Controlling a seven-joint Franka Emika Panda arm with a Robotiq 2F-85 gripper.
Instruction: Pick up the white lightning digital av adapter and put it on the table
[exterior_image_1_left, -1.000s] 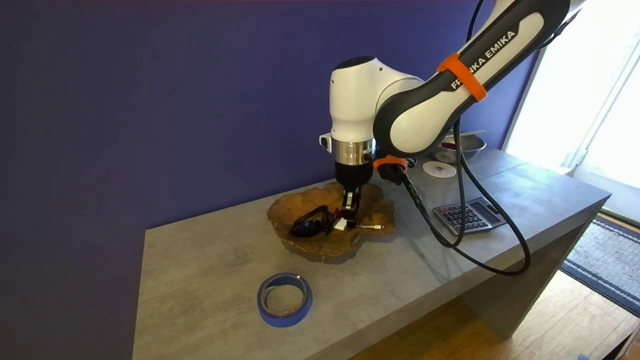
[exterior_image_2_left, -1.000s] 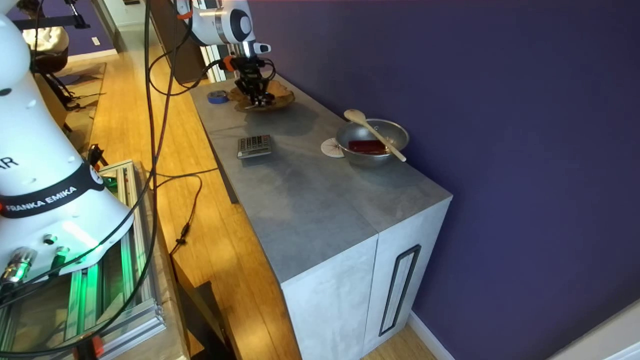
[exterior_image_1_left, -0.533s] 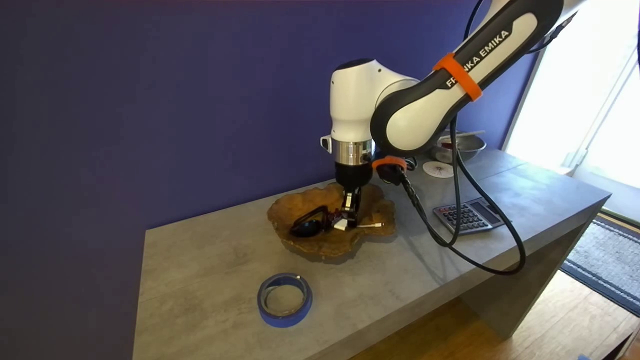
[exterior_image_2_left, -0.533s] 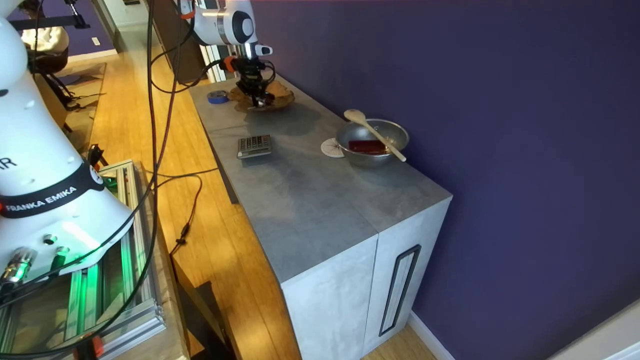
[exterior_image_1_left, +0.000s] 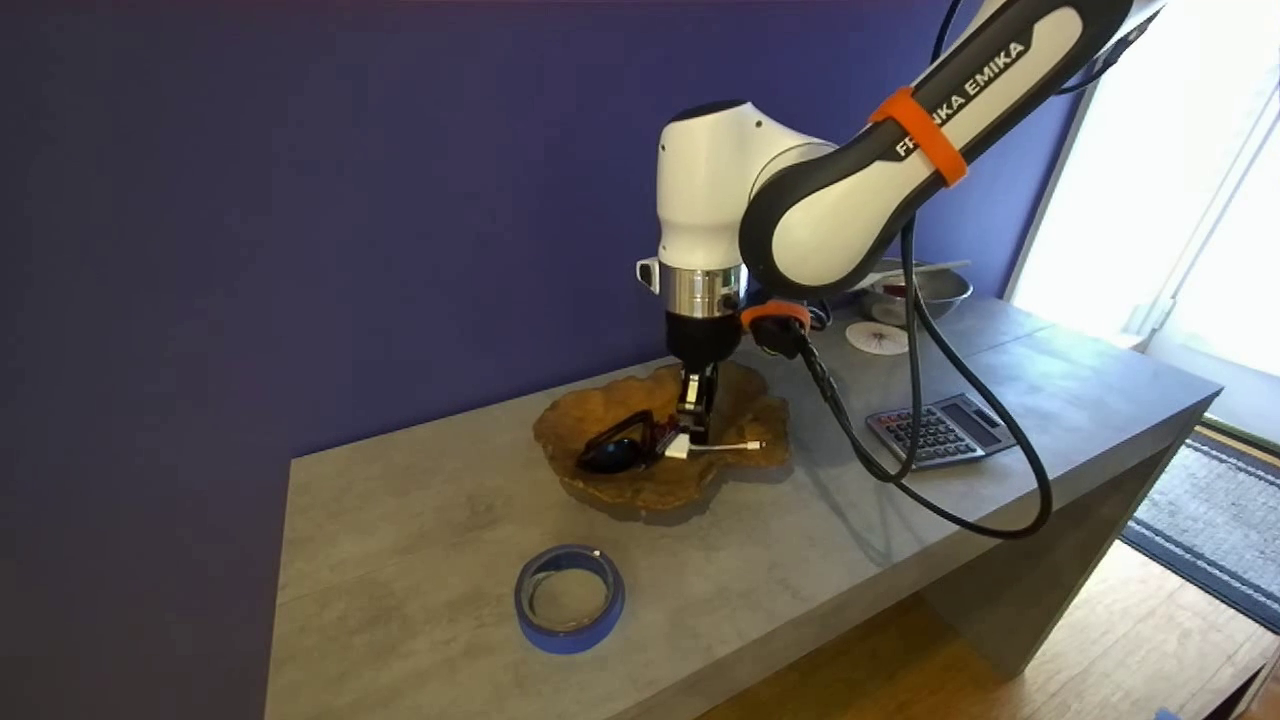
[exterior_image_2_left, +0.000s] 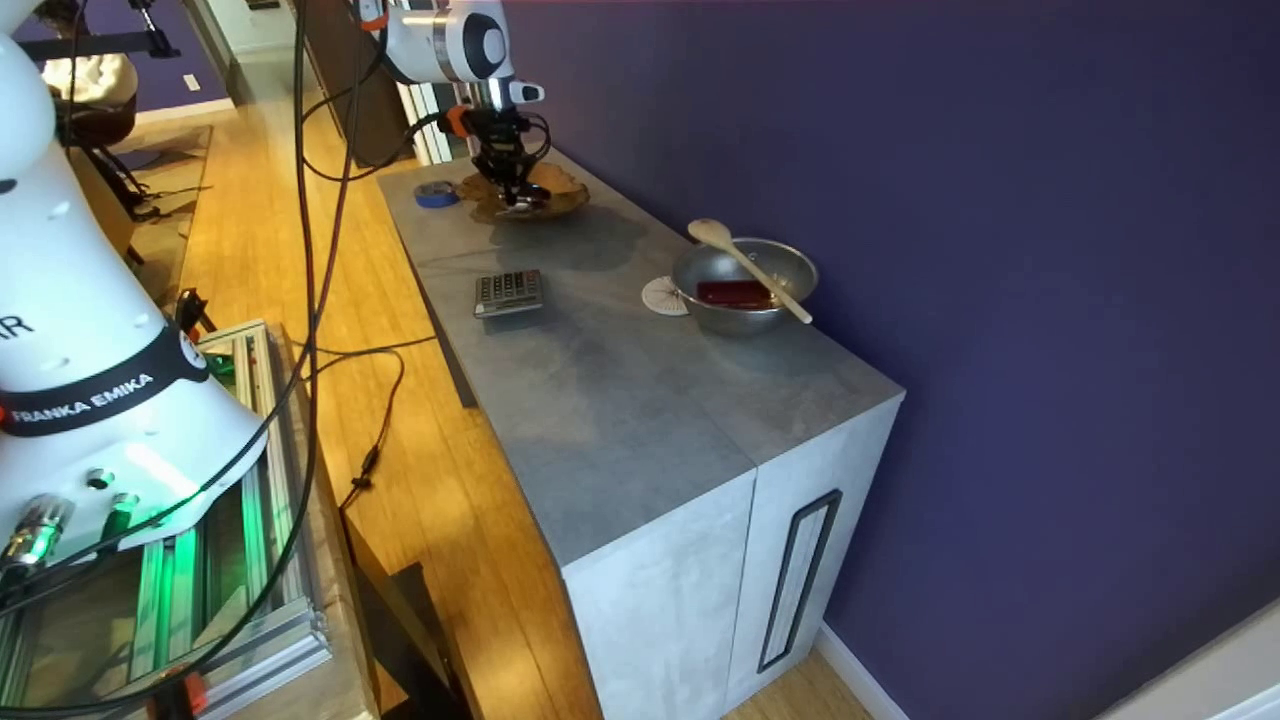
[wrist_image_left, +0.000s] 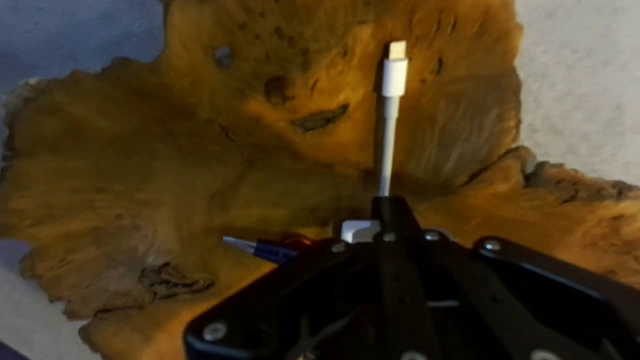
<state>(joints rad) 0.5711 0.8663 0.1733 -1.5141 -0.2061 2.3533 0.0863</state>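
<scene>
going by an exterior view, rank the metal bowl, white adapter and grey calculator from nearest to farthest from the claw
1. White adapter: right at the tip of the claw.
2. Grey calculator: on the table, off to the right in that view.
3. Metal bowl: farther back than the calculator, toward the purple wall.

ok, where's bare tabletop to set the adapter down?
Free: table between calculator, metal bowl and pale end panels; also between wooden bowl, blue tape roll and opposite end. Crowded: in and above the wooden bowl: gripper, white adapter, dark item.
</scene>
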